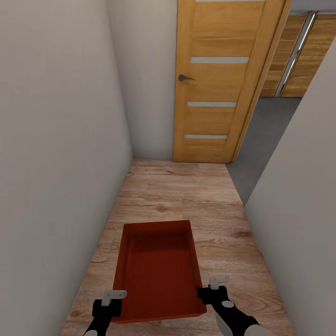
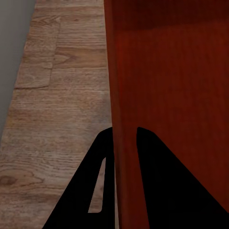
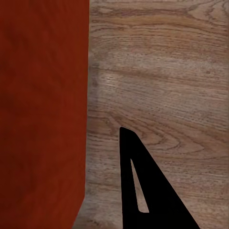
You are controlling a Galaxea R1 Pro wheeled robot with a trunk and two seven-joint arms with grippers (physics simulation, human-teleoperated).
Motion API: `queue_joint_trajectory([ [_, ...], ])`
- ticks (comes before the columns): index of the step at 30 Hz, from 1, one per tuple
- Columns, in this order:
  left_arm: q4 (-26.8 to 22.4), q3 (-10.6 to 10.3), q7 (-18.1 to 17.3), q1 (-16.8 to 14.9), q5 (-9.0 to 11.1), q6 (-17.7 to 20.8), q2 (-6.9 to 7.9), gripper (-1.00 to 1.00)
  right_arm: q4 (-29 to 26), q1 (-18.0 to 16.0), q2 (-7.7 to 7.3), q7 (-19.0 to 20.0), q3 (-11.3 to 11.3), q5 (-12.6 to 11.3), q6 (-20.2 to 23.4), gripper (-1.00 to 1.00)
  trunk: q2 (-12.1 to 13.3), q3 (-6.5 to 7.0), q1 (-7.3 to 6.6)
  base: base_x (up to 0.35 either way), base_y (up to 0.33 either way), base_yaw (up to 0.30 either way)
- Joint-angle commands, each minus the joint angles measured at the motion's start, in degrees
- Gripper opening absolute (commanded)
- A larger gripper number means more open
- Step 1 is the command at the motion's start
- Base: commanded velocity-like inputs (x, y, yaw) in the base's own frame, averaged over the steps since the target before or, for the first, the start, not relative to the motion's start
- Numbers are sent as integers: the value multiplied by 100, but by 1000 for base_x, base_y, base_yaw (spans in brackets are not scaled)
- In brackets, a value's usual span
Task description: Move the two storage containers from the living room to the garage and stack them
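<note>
The robot is carrying one orange-red ribbed plastic tub (image 1: 158, 270) above the wood-plank hallway floor (image 1: 186, 196); the left gripper (image 2: 125, 143) is pinching its wall, the right gripper's (image 1: 205, 294) closure cannot be told. Keeping it level toward the wooden door (image 1: 219, 79) seems advisable.

Both arms low, reaching fwd either side of the container (image 1: 158, 273). Left gripper (image 2: 125, 143) clamped on its left wall, fingers straddling rim. Right gripper (image 1: 204, 295) at right wall; one finger (image 3: 143, 191) shows outside it.
</note>
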Motion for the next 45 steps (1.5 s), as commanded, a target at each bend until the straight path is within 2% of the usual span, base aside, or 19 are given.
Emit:
queue_joint_trajectory([
  [1,-12,76,69,-5,-100,-17,-1,-100,11,-3,-36,-71,-23,6,-16,-100,-2,-4,-1,23,0,0],
  [13,-12,76,69,-5,-100,-19,-1,-100,11,-3,-36,-72,-23,6,-16,-100,-2,-4,-1,258,0,0],
  [22,-12,76,69,-5,-100,-18,-1,-100,11,-3,-34,-71,-23,7,-16,-100,-2,-4,-1,74,0,0],
  [45,-12,76,69,-5,-100,-16,-1,-100,11,-1,-35,-71,-23,7,-16,-100,-2,-4,-1,338,0,0],
])
